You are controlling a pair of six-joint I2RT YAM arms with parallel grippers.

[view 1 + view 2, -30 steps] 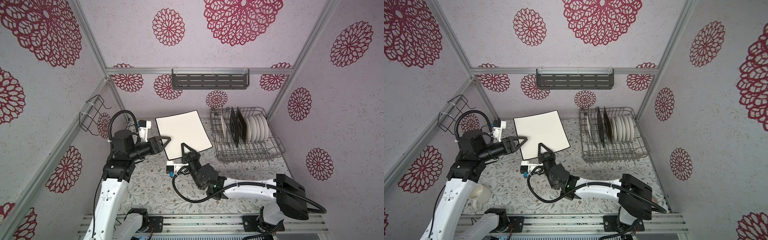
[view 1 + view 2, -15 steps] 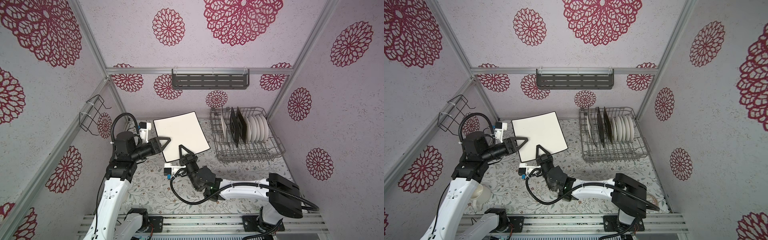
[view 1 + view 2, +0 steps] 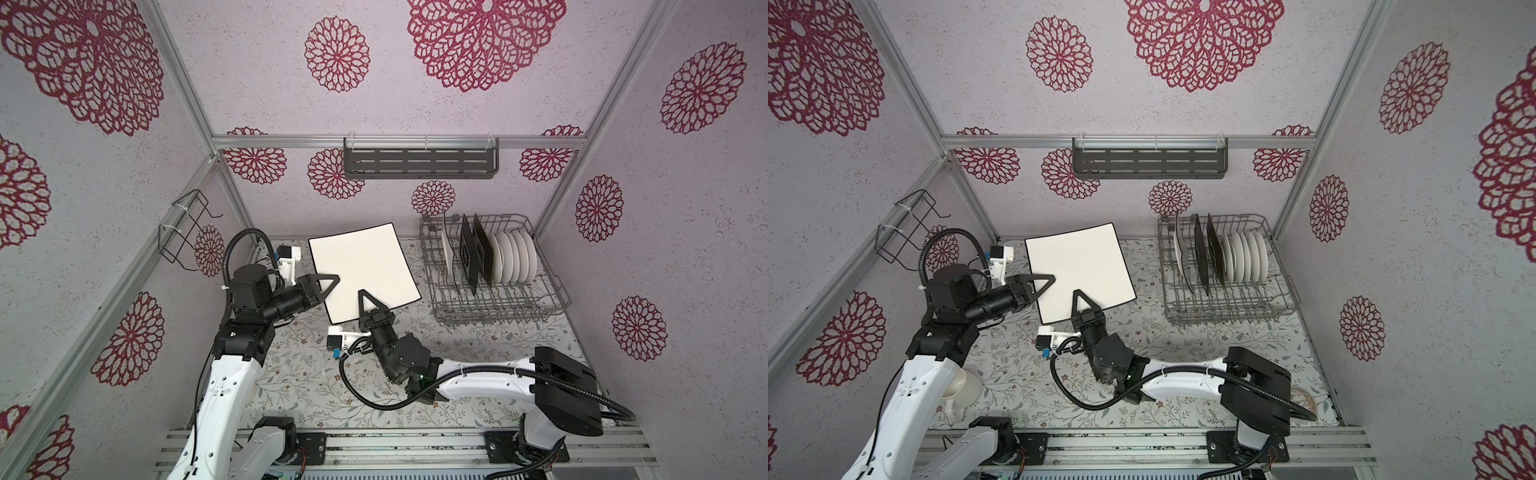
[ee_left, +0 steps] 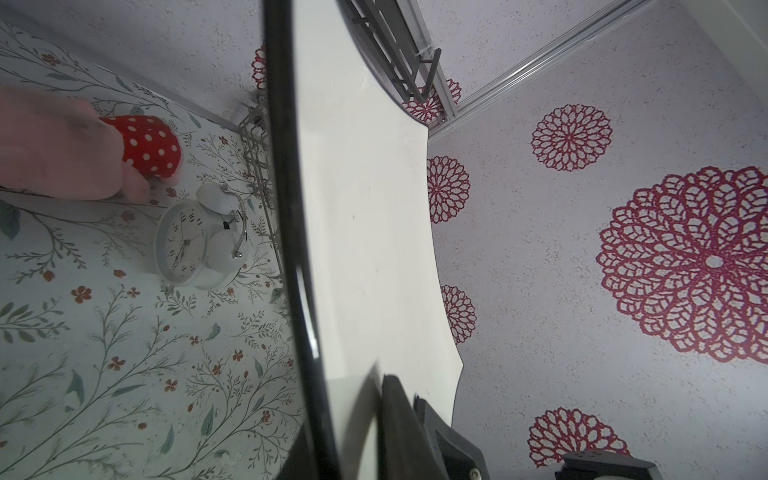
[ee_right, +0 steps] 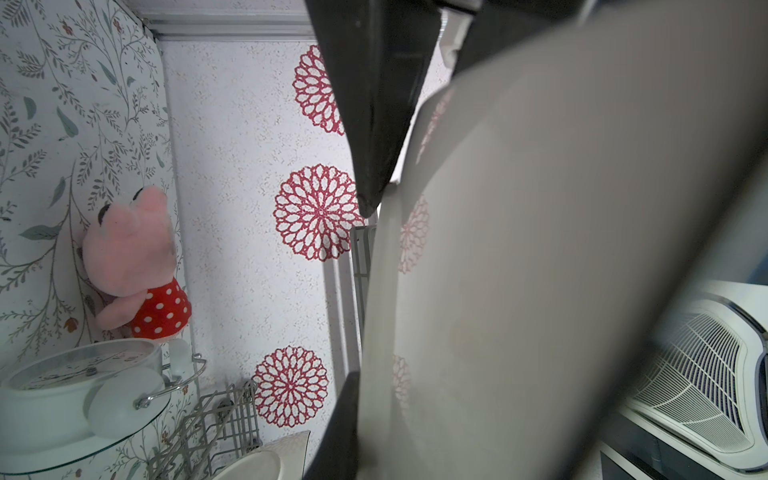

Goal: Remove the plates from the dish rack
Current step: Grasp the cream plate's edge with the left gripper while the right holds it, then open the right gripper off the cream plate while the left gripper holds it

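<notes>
Floral-print tabletop [image 3: 307,374] inside pale walls [image 3: 249,83] with crimson rosettes

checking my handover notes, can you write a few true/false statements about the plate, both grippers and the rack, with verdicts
1. The large white plate is held up clear of the dish rack. True.
2. Only the left gripper is on it. False: the right gripper grips its near edge too.
3. The rack is empty. False: dark square plates and round white plates stand in it.
4. An alarm clock lies on the table beneath the plate. True.
</notes>
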